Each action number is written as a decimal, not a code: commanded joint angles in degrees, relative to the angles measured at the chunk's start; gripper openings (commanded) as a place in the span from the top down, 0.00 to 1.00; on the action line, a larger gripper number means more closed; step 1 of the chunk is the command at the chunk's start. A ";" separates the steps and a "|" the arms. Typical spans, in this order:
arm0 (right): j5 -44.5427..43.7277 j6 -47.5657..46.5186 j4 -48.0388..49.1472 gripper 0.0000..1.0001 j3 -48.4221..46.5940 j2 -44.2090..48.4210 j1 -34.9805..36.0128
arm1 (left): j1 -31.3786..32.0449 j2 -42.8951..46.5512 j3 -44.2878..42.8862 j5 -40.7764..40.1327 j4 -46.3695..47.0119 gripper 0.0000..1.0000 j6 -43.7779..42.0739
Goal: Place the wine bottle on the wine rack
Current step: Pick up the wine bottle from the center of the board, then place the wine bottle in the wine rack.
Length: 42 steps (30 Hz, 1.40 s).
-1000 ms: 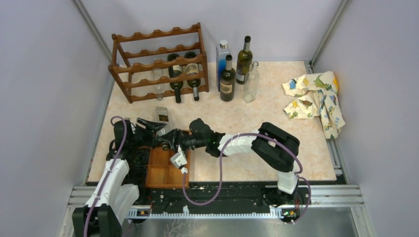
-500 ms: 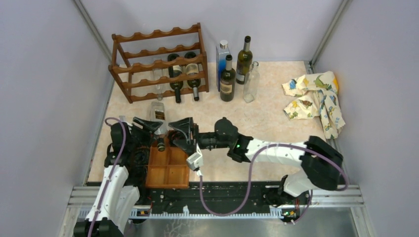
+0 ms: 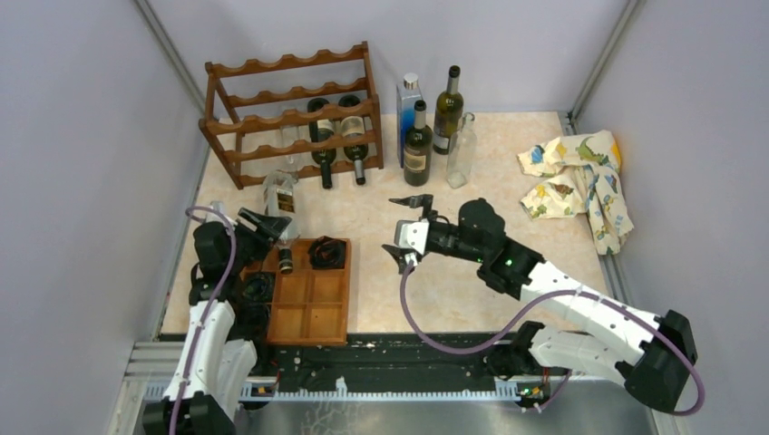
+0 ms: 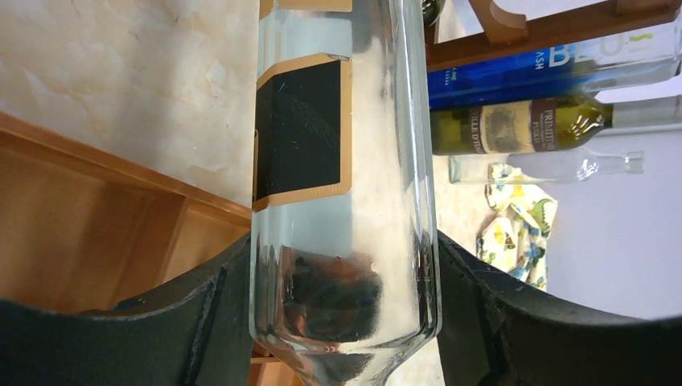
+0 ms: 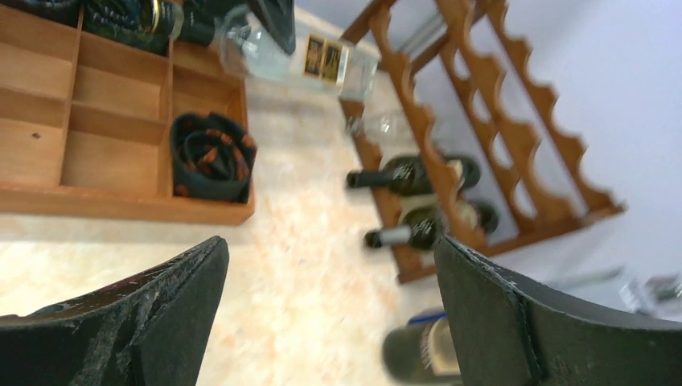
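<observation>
Beige marbled table [image 3: 453, 281], pale grey walls around. Left tool [image 3: 269, 224] clamped on clear wine bottle [image 3: 277, 201], held over far edge of wooden tray [image 3: 308, 304], near front of wine rack [image 3: 290, 113]. Right tool [image 3: 402, 227] spread wide, empty.

At the wine rack [image 3: 290, 65], the top rails are open. Lower cradles hold two dark bottles [image 3: 321, 136] and a clear one [image 3: 290, 147], necks jutting toward the arms. Four standing bottles [image 3: 418, 145] crowd its right end. The wine bottle [image 3: 279, 195] in the left end effector [image 3: 272, 225] lies just short of the rack front. You have bare counter [image 3: 453, 290] between tray [image 3: 308, 313] and cloth [image 3: 580, 177]; the right end effector [image 3: 403, 228] hangs there, jaws apart.
</observation>
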<state>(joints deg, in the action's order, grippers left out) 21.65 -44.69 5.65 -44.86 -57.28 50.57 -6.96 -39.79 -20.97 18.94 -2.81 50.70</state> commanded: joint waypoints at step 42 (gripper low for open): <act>7.18 25.04 7.01 0.07 6.89 -2.31 -12.58 | -7.33 -15.67 -3.99 -6.17 29.90 1.00 4.37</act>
<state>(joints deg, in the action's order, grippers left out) 27.64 -20.32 9.13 -37.78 -59.51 39.05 -13.61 -55.29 -22.76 11.46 13.06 53.58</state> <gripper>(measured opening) 0.930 0.727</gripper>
